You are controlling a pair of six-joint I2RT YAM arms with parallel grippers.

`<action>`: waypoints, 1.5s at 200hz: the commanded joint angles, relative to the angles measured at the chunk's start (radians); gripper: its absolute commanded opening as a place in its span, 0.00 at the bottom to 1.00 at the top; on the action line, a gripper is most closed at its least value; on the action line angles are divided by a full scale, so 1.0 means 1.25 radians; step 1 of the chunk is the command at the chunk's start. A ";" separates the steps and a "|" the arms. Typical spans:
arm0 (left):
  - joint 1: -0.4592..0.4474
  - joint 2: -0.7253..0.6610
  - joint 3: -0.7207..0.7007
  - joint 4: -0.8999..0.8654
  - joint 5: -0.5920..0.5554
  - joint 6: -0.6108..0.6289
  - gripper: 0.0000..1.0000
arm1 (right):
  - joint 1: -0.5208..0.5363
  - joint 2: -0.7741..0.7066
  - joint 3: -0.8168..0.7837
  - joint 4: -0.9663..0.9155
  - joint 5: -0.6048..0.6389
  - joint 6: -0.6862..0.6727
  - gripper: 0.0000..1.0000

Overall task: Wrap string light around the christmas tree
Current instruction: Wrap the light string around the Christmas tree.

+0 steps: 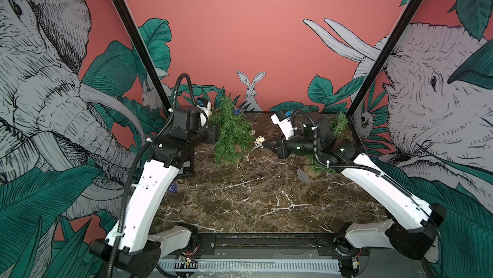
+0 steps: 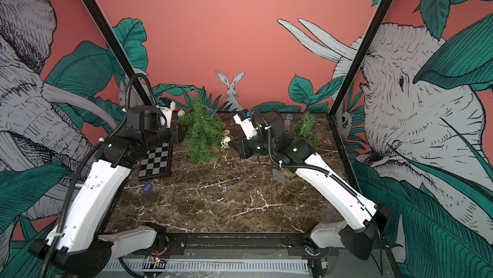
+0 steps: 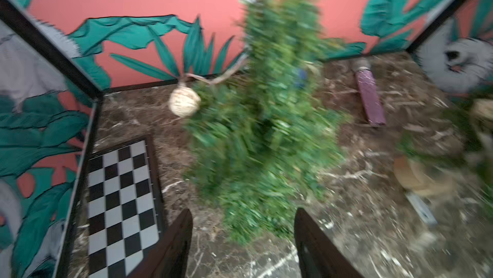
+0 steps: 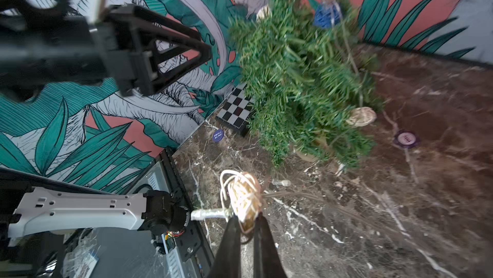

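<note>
Two tools flank the christmas tree [image 1: 232, 135], which stands toward the far left of the bench [image 1: 240, 204]. The right tool [image 4: 246, 220] is clamped on the loose end of the string light [image 4: 241, 196], a coiled bundle of pale wire around a wicker bulb, held just off the tree's right flank above the bench. The left tool [image 3: 242, 214] has its jaws apart with nothing between them, just beside the tree's left flank.

Part of the string already lies in the branches. A cream bulb [image 3: 184, 102] hangs at the far-left side, a blue bulb [image 4: 326, 14] sits near the top, and another wicker bulb [image 4: 361, 116] rests low on the right.

The step in hand looks like a handover for the next turn. The right tool should carry the bundle round the front of the tree, low and under gentle tension, so the wire settles into the needles rather than pulling the light tree over. The left tool should take the wire close to the bundle before the right lets go, since slack would likely slip off the branches.
</note>
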 commanded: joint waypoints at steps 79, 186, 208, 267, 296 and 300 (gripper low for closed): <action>-0.222 -0.269 -0.456 0.441 0.099 -0.223 0.62 | 0.019 0.102 -0.054 0.370 -0.002 0.300 0.00; -0.172 -0.137 -0.404 0.547 0.125 -0.218 0.68 | 0.036 0.064 -0.078 0.204 0.001 0.145 0.00; -0.169 -0.126 -0.405 0.578 0.172 -0.262 0.70 | 0.036 0.070 -0.106 0.262 -0.051 0.175 0.00; -0.169 -0.130 -0.417 0.575 0.167 -0.207 0.49 | 0.035 0.076 -0.106 0.269 -0.114 0.154 0.00; -0.162 -0.112 -0.392 0.536 0.156 -0.168 0.34 | 0.031 0.080 -0.106 0.265 -0.133 0.150 0.00; -0.162 -0.108 -0.388 0.531 0.156 -0.163 0.32 | 0.030 0.080 -0.106 0.265 -0.136 0.150 0.00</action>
